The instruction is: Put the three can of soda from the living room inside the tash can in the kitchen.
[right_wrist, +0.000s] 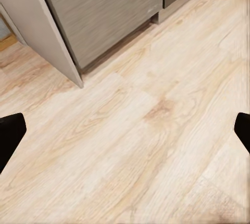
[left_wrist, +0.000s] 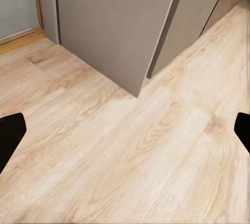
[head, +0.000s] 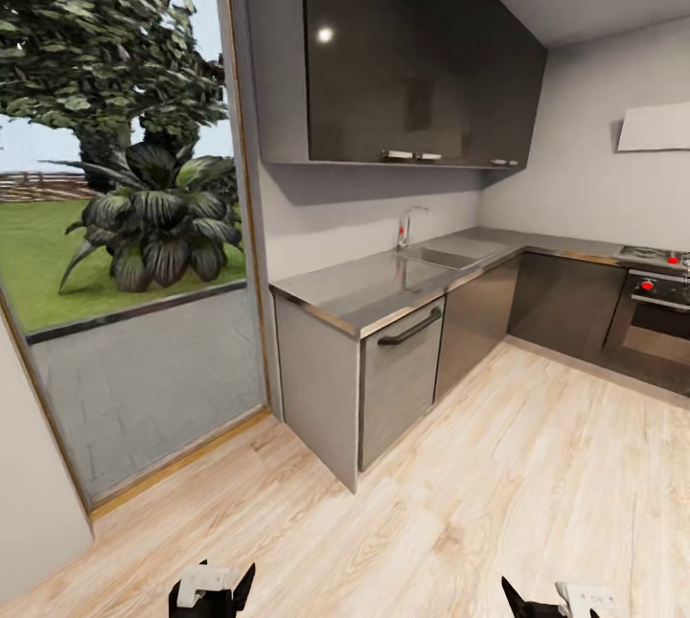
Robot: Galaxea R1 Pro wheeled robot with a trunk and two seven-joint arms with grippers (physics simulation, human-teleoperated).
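Note:
I am in the kitchen, facing an L-shaped run of cabinets over a light wood floor point(head: 498, 493). The cans of soda and the tash can are out of view. My left gripper point(head: 213, 594) sits low at the near edge of the head view. In the left wrist view it point(left_wrist: 125, 135) is open, its dark fingertips point(left_wrist: 9, 138) spread wide over bare floor. My right gripper point(head: 548, 604) is low at the near right. It point(right_wrist: 125, 135) is open too, with nothing between its fingertips point(right_wrist: 10, 135).
A steel counter point(head: 383, 283) with a sink point(head: 446, 257) and tap runs ahead, above grey cabinet fronts point(head: 402, 378). An oven point(head: 656, 316) stands at the far right and dark upper cabinets point(head: 412, 53) hang above. A tall glass door point(head: 125, 216) on the left faces a garden.

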